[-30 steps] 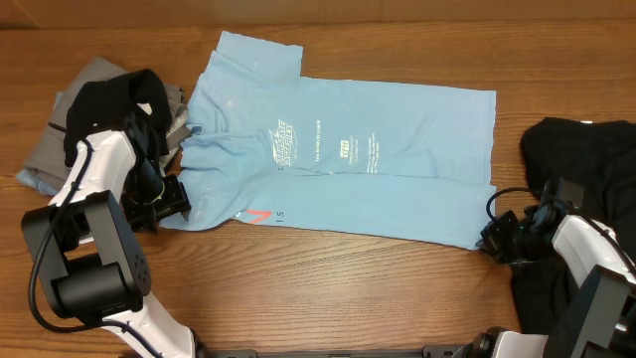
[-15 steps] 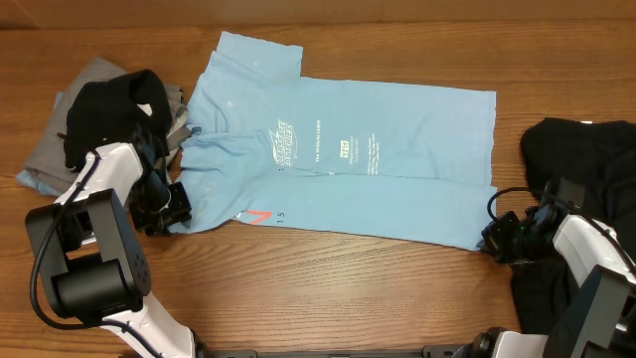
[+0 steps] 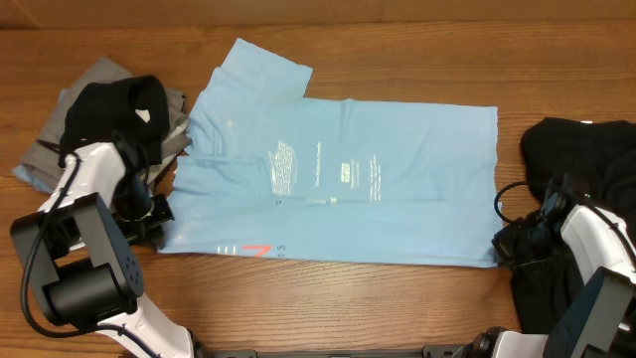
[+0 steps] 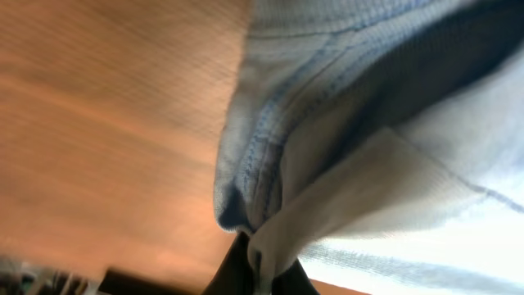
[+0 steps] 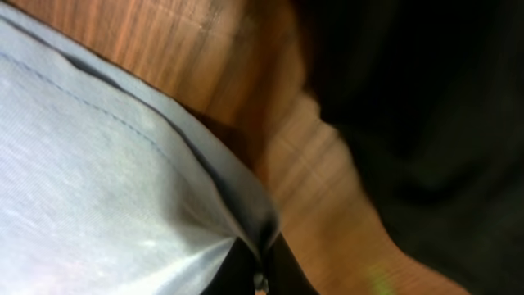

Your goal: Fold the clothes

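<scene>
At the near edge, left gripper [image 3: 157,213] pinched tight on the left corner of the light blue T-shirt [image 3: 338,189], right gripper [image 3: 505,242] clamped on its right corner, T-shirt spread flat mid-table [image 3: 417,50], black shirt [image 3: 586,149] heaped right, grey shirt [image 3: 50,139] under a second black shirt [image 3: 114,104] far left.

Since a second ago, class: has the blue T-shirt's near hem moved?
Yes. The blue T-shirt spread its near hem toward the robot's side of the table, opening the fold.

On the table [image 3: 397,40], a T-shirt [image 3: 338,189] lies between left heap [image 3: 104,109] and right heap [image 3: 581,149].
</scene>
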